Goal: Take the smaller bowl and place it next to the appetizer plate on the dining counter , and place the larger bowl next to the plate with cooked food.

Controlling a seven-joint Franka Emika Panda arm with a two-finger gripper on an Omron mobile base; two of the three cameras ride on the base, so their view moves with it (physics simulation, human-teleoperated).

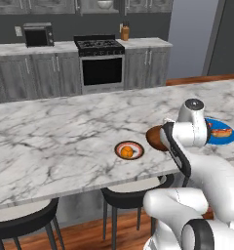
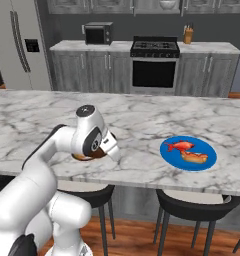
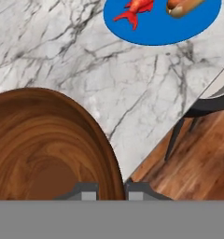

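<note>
On the long island counter with its white, grey-veined marble top, the leftmost thing in the left base view is the small round plate with a dark rim and pale centre, carrying one orange round piece of food. Just to its right sits the round, glossy reddish-brown wooden bowl, partly hidden behind the white arm, near the counter's front edge. Whether the bowl rests on the marble or hangs just above it cannot be told. Further right, past the arm, lies the flat bright blue round plate with a red fish and a bun-like piece on it — well apart from the small plate.

In the right base view the wooden bowl shows as a brown sliver under the arm's wrist at the left, and the blue plate lies to the right on the marble, with bare counter between them.

The hand view looks down into the bowl at lower left, its rim rising between the two dark finger tips: the end effector is clamped on the bowl's rim, one finger inside the wall and one outside. To the right of the bowl is veined marble, the blue plate at the top edge, and beyond the counter's edge a dark stool over the wooden floor.

Against the back wall stand grey cabinets, a black stove and a microwave.
</note>
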